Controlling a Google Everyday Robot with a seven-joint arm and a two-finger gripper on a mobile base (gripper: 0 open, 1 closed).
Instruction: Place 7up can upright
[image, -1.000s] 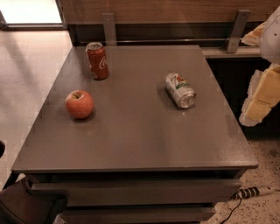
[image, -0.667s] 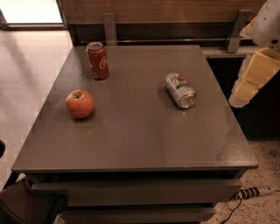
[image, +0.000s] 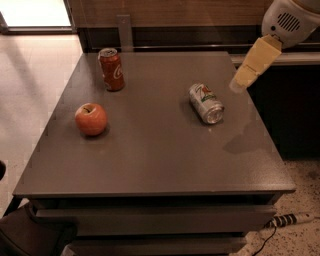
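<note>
Plainly, the silver, green-logoed 7up can lies sideways, the claw just right of it, state untellable.

The scene was dim and warm-toned. The strongest light came from the far left, where the floor was washed pale. The bench took a faint sheen toward its near right corner. The pincer hung over the bench's right edge, lit pale yellow, and threw a soft shadow on the top just nearer. The apple and the 7up can had small dark shadows close beneath them. Right of the bench lay near-black.
</note>
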